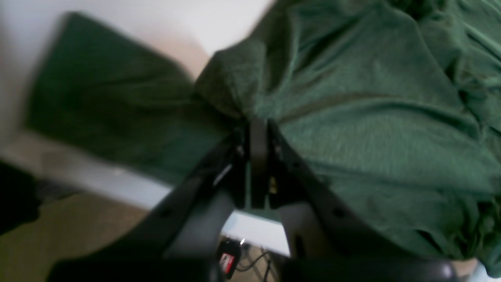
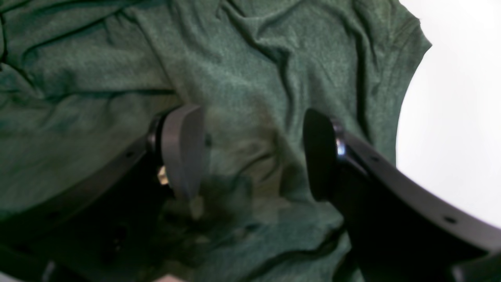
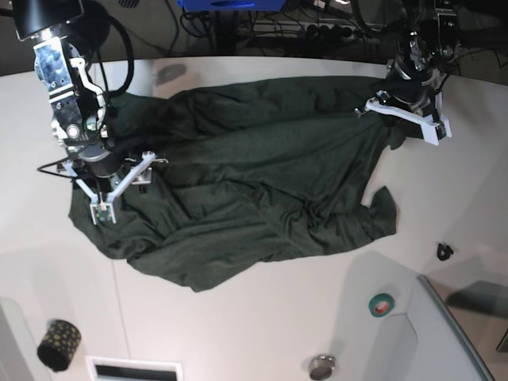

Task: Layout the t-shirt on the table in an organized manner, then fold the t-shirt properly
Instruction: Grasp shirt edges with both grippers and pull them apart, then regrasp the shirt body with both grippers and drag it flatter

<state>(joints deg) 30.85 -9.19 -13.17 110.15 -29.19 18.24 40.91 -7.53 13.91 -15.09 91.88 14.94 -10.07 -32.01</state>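
The dark green t-shirt (image 3: pixel 254 190) lies crumpled and partly spread across the white table (image 3: pixel 238 325). My left gripper (image 3: pixel 397 111) is at the shirt's far right corner. In the left wrist view, the left gripper (image 1: pixel 258 131) has its jaws nearly together, with t-shirt (image 1: pixel 352 129) fabric bunched at the tips above the table's edge. My right gripper (image 3: pixel 123 186) hovers over the shirt's left end. In the right wrist view, the right gripper (image 2: pixel 250 156) stands open with wrinkled t-shirt (image 2: pixel 250 66) cloth below and between its fingers (image 2: pixel 184 149).
A grey raised tray (image 3: pixel 452 333) sits at the front right corner, with a green tape roll (image 3: pixel 382 303) beside it. A small black item (image 3: pixel 443 252) lies right of the shirt. A dotted dark roll (image 3: pixel 59 341) and a round metal piece (image 3: pixel 321 367) lie near the front edge.
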